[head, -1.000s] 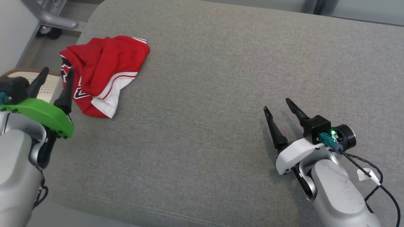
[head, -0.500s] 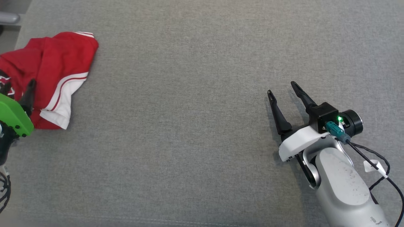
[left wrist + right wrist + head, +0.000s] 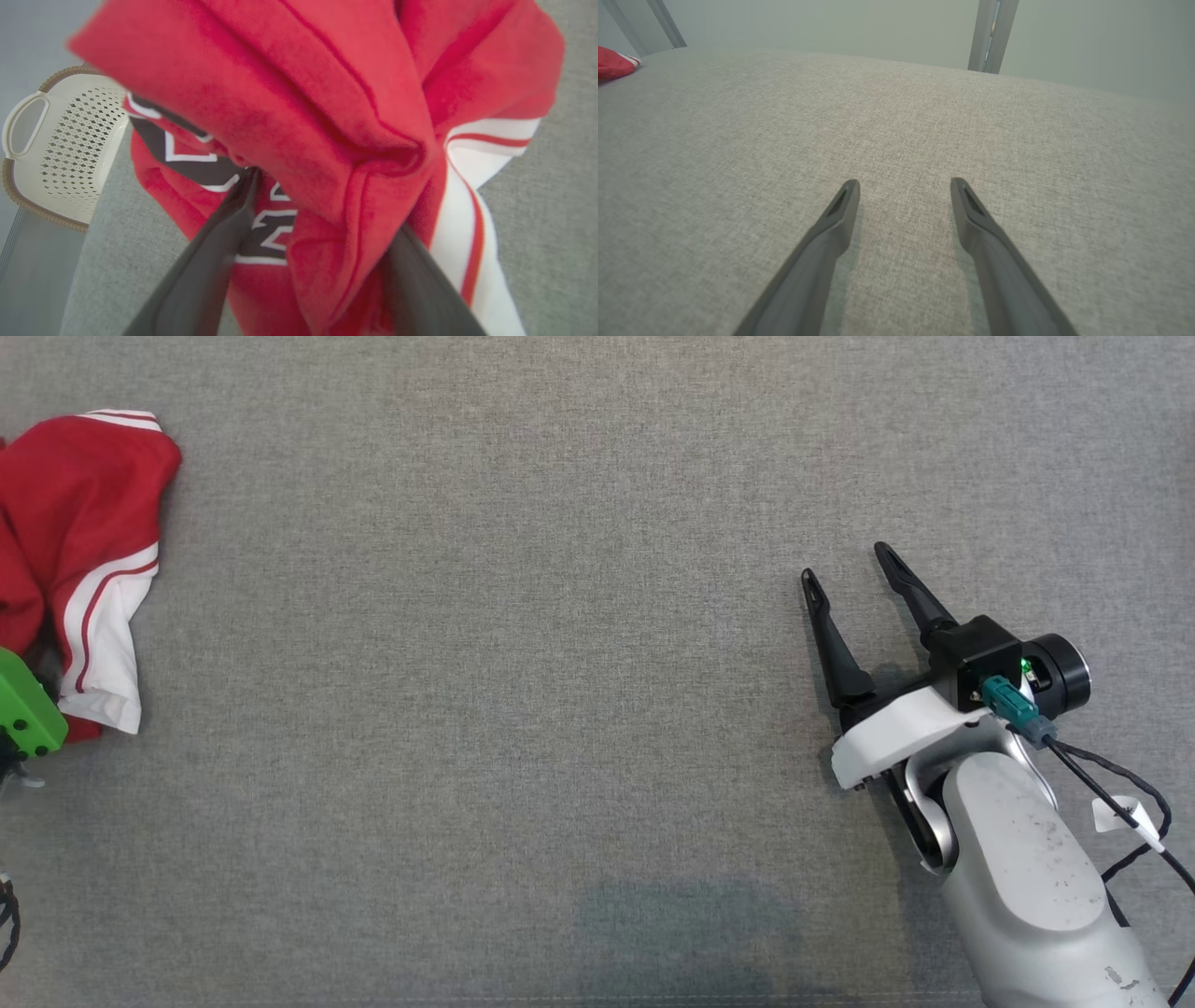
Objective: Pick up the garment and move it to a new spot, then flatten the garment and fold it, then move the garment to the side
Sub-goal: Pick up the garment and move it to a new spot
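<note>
Left gripper (image 3: 324, 200): fingers spread wide.
Right gripper (image 3: 845, 563): fingers apart, empty, held low.
Right forearm (image 3: 1018, 859): pale, slanting inward.

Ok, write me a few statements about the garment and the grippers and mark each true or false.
1. The garment is red with white trim. True.
2. The right gripper is shut on the garment. False: it is open over the bare grey cushion, apart from the garment.
3. The left gripper, open, straddles a fold of the garment. True.
4. The garment lies folded flat. False: it is crumpled.
</note>
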You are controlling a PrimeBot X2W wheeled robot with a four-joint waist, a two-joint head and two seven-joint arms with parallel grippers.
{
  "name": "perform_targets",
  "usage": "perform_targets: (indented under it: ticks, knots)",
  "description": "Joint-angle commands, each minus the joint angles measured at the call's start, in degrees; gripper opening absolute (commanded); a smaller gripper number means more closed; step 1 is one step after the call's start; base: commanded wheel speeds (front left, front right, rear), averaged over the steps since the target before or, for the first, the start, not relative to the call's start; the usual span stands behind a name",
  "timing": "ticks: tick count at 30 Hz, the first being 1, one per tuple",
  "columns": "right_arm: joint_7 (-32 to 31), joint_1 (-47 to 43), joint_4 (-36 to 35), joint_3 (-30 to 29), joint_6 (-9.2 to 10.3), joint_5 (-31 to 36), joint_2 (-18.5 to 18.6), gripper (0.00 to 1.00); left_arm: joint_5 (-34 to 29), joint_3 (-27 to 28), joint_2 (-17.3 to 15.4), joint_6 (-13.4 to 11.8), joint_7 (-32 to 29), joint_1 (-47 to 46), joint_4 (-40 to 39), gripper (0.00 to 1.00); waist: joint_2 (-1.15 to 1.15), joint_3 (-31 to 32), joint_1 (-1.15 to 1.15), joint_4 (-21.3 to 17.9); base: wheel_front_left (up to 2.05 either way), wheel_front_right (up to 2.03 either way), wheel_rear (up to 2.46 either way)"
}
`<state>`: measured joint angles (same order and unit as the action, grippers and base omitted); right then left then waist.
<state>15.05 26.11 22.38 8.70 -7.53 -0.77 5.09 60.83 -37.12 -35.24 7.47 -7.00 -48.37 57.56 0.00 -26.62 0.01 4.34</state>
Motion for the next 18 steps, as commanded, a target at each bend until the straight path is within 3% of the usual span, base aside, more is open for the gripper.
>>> perform_targets:
  ticks: [1, 2, 8, 18]
  knots:
    - [0.1, 0.2, -0.1, -0.2, 0.09, 0.3, 0.2, 1.0, 0.1, -1.1, 1.8, 0.0, -0.7, 0.7, 0.3, 0.23, 0.0, 0.0, -0.01, -0.1, 0.0, 0.0, 0.0]
    - [0.1, 0.0, 0.0, -0.3, 0.08, 0.4, 0.1, 1.0, 0.2, -1.4, 2.1, 0.0, -0.5, 0.8, 0.2, 0.0, 0.0, 0.3, -0.01, -0.1, 0.0, 0.0, 0.0]
    - [0.1, -1.0, 0.6, -0.5, 0.08, -0.3, -0.4, 1.0, 0.7, -3.1, 1.6, 0.2, 1.2, 1.3, -2.8, 0.0, 0.0, 3.1, -0.01, 0.2, 0.0, 0.0, 0.0]
    - [0.1, -4.1, 1.6, -1.2, 0.08, -2.3, -1.3, 1.0, 0.2, -10.4, -0.5, 0.1, 4.4, 1.1, -15.0, 0.0, 0.0, 9.7, -0.01, 0.9, 0.0, 0.0, 0.0]
